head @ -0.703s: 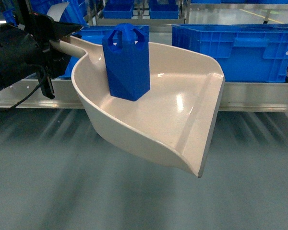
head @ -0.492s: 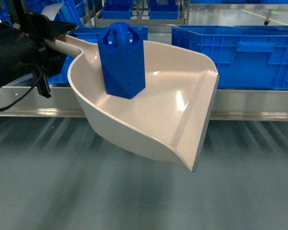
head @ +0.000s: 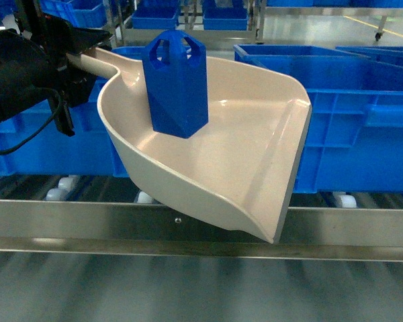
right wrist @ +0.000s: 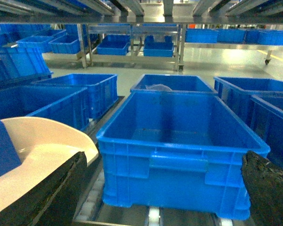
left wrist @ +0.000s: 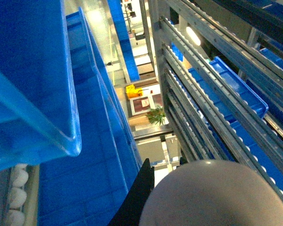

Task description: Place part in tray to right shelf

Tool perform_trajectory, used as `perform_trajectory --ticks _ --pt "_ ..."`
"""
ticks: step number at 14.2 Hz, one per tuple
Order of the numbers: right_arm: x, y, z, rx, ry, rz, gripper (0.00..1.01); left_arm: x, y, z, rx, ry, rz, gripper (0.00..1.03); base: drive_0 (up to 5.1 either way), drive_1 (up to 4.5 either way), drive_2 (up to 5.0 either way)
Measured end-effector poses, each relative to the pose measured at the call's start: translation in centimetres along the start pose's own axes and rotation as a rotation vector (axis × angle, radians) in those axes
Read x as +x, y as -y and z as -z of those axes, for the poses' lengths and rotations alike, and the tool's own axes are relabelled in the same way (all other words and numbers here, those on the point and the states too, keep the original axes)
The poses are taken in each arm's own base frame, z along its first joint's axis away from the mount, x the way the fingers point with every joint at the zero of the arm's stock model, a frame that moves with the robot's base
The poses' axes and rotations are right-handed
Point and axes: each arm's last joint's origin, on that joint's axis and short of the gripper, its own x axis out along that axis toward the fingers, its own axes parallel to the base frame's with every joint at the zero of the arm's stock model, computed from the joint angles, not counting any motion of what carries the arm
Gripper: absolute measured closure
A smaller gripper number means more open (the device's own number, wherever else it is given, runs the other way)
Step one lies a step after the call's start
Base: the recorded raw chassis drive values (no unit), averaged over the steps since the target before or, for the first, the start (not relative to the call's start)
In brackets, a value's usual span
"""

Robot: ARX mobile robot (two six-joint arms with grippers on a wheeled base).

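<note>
The cream tray (head: 242, 168) hangs in the air over the shelf's steel front rail (head: 188, 231), its wide lip tilted down to the right. Upright inside it, near the handle end, stands the blue part (head: 178, 84). My left gripper (head: 77, 57) is shut on the tray's handle at the upper left. The left wrist view shows the handle's rounded end (left wrist: 212, 197) beside one black finger (left wrist: 139, 197). My right gripper (right wrist: 167, 162) is open and empty, facing a blue crate, with the tray (right wrist: 42, 150) and the part (right wrist: 0, 150) at its left.
Large blue crates stand on the shelf's white rollers (head: 57, 194): one behind the tray at right (head: 349, 134), one at left (head: 47, 147). The right wrist view has the nearest crate (right wrist: 179, 155) straight ahead, with several more behind. Further racks stand in the background.
The shelf's rail and crates have grown larger and dropped lower in the head view; rollers now show. The tray with the part keeps its place in the view, still held.
</note>
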Motion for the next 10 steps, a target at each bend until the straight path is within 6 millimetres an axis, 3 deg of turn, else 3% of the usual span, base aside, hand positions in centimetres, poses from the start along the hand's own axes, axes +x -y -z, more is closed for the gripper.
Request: perform_trajectory --ticks 10 --pt "-0.07 0.00 -0.11 0.000 0.009 0.000 0.03 0.00 0.02 0.00 0.001 0.000 0.002 0.91 0.0 0.00 0.0"
